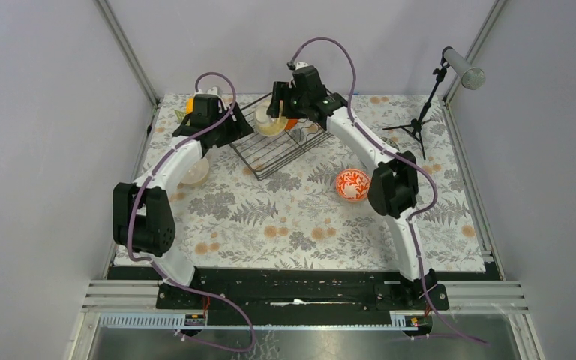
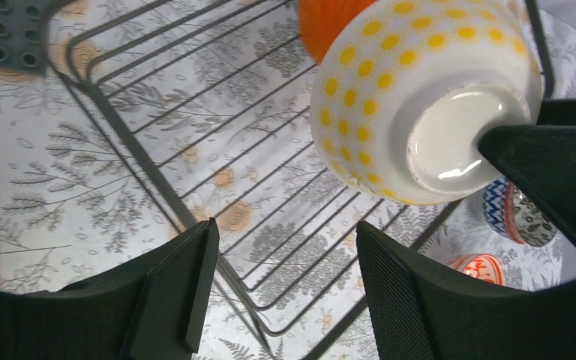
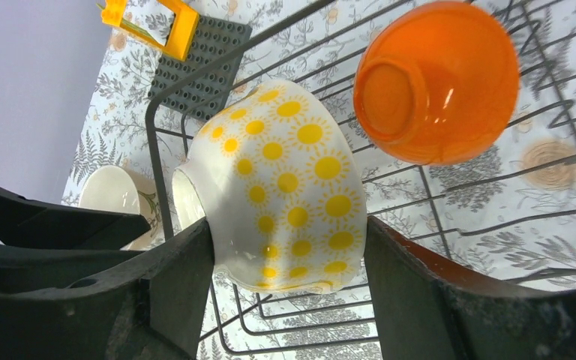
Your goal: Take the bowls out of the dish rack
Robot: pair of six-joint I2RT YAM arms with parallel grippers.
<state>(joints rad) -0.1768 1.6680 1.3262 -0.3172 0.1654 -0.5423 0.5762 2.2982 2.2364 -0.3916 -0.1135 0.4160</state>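
At far left, left gripper (image 2: 281,247): spread, empty, poised over dish rack (image 2: 120,140) edge. Centre-right, right gripper (image 3: 286,240): pinching yellow-dotted bowl (image 3: 292,172), tipped on its side above rack, just beside orange bowl (image 3: 435,82). Keep clear of wires; avoid knocking orange neighbour.
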